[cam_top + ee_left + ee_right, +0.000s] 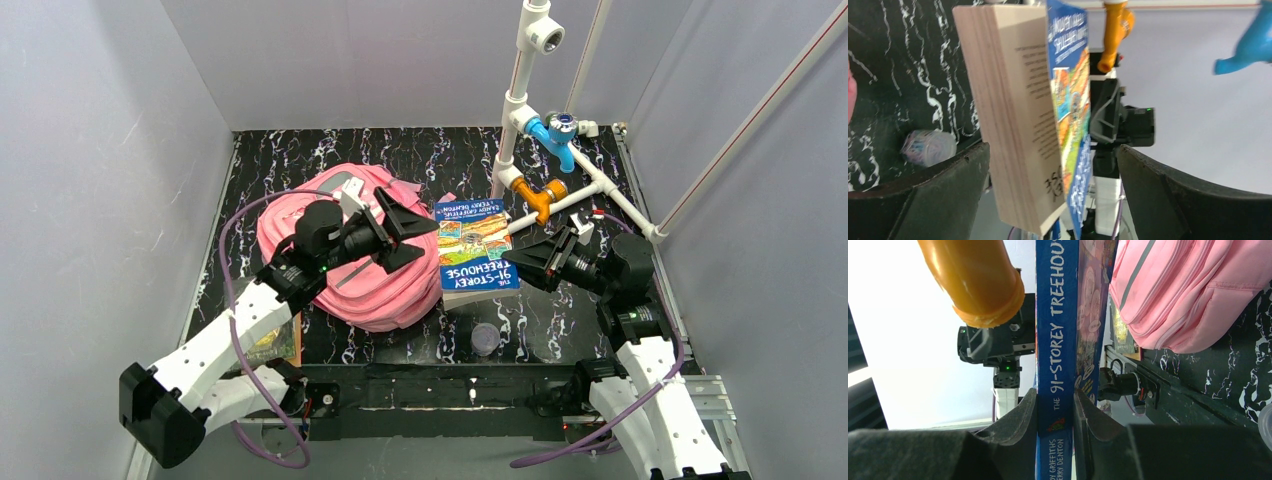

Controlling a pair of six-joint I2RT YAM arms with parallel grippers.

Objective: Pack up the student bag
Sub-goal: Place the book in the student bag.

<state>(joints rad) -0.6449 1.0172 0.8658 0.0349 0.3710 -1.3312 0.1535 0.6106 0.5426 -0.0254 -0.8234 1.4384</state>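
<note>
While the right gripper (pixel 1055 401) pinches the thick blue paperback book (pixel 477 250), the left gripper (pixel 406 238) hangs over the big pink fabric backpack (pixel 385 300), fingers wide apart.

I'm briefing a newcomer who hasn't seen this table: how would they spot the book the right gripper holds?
Find the pink student bag on the black marbled table; just right of it, the right gripper pinches a paperback by its spine. Its blue cover reads 91-Storey Treehouse, unlike the darker book at the table's near left edge.

Lab cell; white walls (pixel 400 60), pipe rig (pixel 515 108)
</note>
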